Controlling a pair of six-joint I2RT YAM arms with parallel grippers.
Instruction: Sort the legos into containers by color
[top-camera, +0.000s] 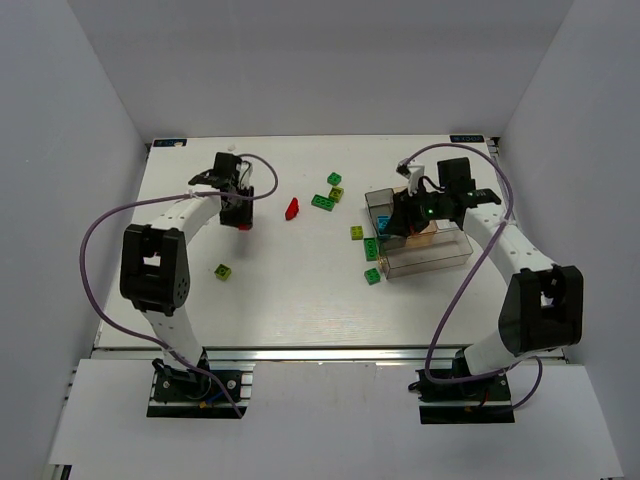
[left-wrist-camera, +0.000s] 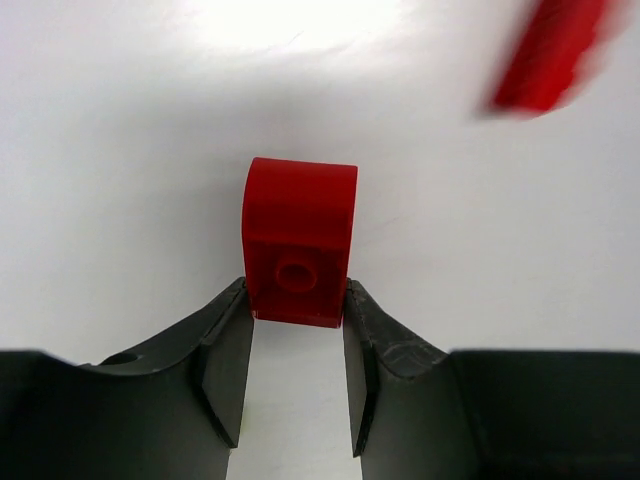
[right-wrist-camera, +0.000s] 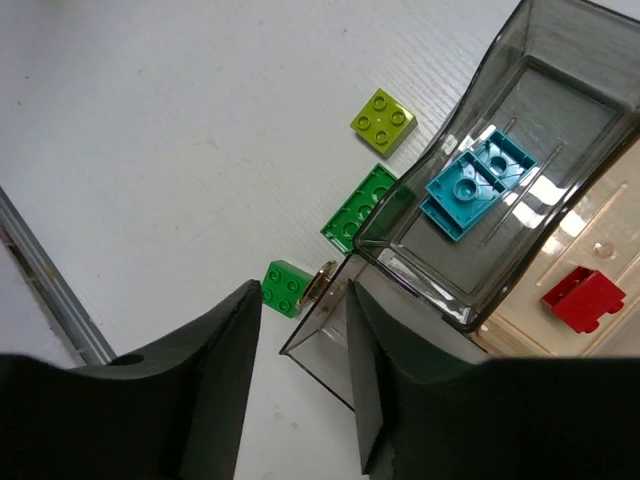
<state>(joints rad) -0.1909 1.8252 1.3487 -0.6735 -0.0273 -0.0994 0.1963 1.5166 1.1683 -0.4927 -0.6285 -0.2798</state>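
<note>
A red lego (left-wrist-camera: 298, 240) is held above the white table with both fingertips of my left gripper (left-wrist-camera: 297, 300) pressed against its sides; from above, that gripper (top-camera: 240, 220) is at the left of the table. A second red lego (top-camera: 292, 208) lies to its right. My right gripper (right-wrist-camera: 305, 310) hangs open and empty over the near corner of the clear container (right-wrist-camera: 470, 95). In the container, light blue legos (right-wrist-camera: 478, 182) lie in one smoky compartment and a red lego (right-wrist-camera: 583, 299) lies in the tan section. Green legos (right-wrist-camera: 288, 288) and a yellow-green one (right-wrist-camera: 384, 121) lie just outside it.
More green and yellow-green legos (top-camera: 334, 179) lie to the left of the container (top-camera: 455, 258), and a single yellow-green one (top-camera: 222, 271) lies near the left arm. White walls close in the table on three sides. A metal rail (right-wrist-camera: 45, 285) runs along the table edge.
</note>
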